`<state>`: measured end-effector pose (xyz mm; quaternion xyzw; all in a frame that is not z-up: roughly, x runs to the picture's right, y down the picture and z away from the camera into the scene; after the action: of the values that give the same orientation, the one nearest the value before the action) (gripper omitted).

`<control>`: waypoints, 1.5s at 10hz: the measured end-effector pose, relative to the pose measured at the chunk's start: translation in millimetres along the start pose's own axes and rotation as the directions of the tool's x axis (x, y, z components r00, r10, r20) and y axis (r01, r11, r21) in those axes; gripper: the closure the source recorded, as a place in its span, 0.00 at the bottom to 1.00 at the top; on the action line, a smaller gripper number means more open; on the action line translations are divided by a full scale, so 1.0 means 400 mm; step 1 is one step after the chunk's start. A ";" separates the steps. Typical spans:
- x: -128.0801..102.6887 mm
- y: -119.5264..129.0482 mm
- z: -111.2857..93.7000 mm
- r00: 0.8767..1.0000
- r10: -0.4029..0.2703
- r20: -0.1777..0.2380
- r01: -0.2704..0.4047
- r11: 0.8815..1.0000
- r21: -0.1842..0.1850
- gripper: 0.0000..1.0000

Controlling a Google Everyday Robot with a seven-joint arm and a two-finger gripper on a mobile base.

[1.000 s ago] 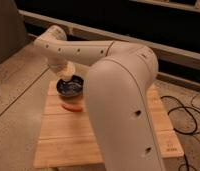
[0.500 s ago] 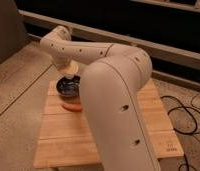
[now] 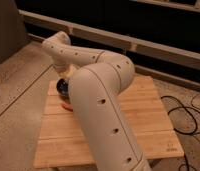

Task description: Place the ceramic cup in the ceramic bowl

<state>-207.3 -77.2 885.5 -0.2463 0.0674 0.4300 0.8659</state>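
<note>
The dark ceramic bowl (image 3: 62, 88) sits at the far left of the wooden tabletop (image 3: 143, 115), partly hidden by my white arm. My gripper (image 3: 67, 75) is at the end of the arm, directly above the bowl's far rim but not close to it. A small pale cream shape at the gripper, right over the bowl, looks like the ceramic cup (image 3: 69, 71). I cannot tell whether it is held or resting in the bowl.
My large white arm (image 3: 100, 110) crosses the middle of the table and hides much of it. A small orange thing (image 3: 67, 106) lies just in front of the bowl. Black cables (image 3: 185, 112) lie on the floor to the right. A dark railing runs behind.
The arm's near section has swung left and now covers more of the bowl. The gripper end stays over the bowl, slightly lower than before.
</note>
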 end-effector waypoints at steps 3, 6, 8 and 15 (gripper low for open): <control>0.004 0.003 0.068 0.996 -0.013 -0.086 0.010 0.999 -0.036 1.00; 0.047 0.015 0.130 0.977 0.001 -0.212 -0.019 0.997 -0.081 1.00; 0.064 0.022 0.158 0.962 -0.002 -0.273 -0.025 0.995 -0.097 1.00; 0.064 0.017 0.182 0.954 -0.006 -0.299 -0.030 0.993 -0.117 0.66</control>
<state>-203.5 -20.2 937.7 -0.3597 0.1733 0.3962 0.8268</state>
